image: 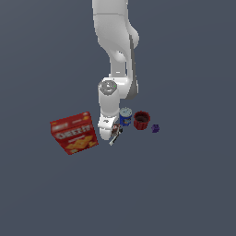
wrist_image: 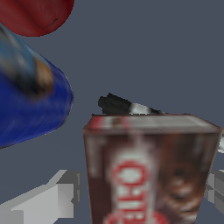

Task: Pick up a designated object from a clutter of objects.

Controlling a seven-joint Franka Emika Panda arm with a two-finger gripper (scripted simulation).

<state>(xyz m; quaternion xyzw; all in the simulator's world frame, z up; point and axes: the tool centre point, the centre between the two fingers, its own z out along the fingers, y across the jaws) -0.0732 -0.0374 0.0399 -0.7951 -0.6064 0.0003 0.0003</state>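
The designated object, a small brown-red box (wrist_image: 148,170) with white lettering, fills the near part of the wrist view. My gripper (wrist_image: 142,192) straddles it. One grey finger (wrist_image: 57,199) stands a narrow gap off one side, and the other finger (wrist_image: 216,188) sits at the opposite side. The jaws look open around the box. In the exterior view my gripper (image: 112,132) is low among the clutter of objects, and the hand hides most of the box. The black-white marker (wrist_image: 127,106) lies just behind the box in the wrist view.
The big red cracker box (image: 73,133) lies toward the exterior view's left. The blue can (image: 125,116), also close in the wrist view (wrist_image: 30,100), the dark red cup (image: 141,120) and a tiny purple piece (image: 156,128) sit toward the right. The floor is dark grey.
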